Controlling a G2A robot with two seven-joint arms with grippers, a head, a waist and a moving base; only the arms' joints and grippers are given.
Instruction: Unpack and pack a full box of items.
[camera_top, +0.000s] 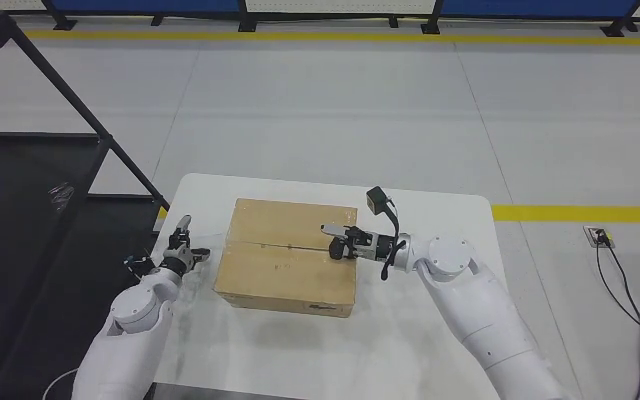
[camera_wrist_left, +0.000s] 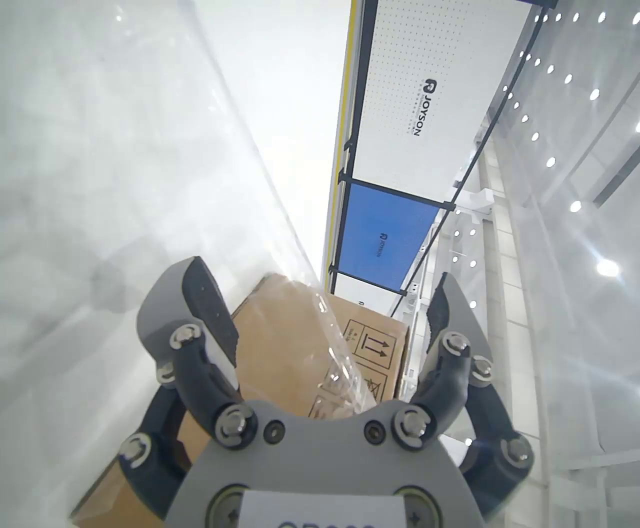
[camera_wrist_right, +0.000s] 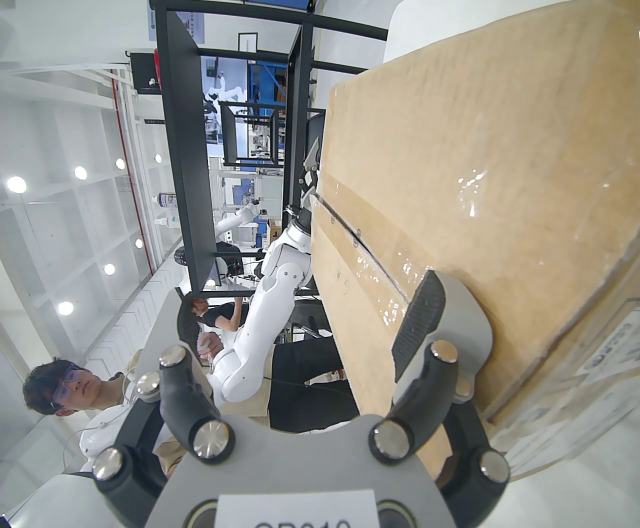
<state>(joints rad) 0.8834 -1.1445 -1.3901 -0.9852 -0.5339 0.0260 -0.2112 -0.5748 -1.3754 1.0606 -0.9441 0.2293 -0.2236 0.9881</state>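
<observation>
Closed cardboard box (camera_top: 290, 262) sits mid-table (camera_top: 430, 215), and both my grippers are spread wide.
My right gripper (camera_top: 338, 240) lies on the lid, one pad flat beside the taped seam (camera_wrist_right: 360, 245). My left gripper (camera_wrist_left: 320, 275) gapes just off the box's left end, with clear film (camera_wrist_left: 340, 340) running between its fingers. Arrow and handling symbols (camera_wrist_left: 372, 345) are printed on that end. The white label (camera_wrist_right: 610, 345) is too blurred to read.

Your white left arm (camera_top: 135, 310) holds its grey left pincer (camera_top: 181, 240) at the left, pointing far, jaws wide apart; your white right arm (camera_top: 470, 300) aims its right pincer (camera_top: 333, 243) leftward, jaws spread.
</observation>
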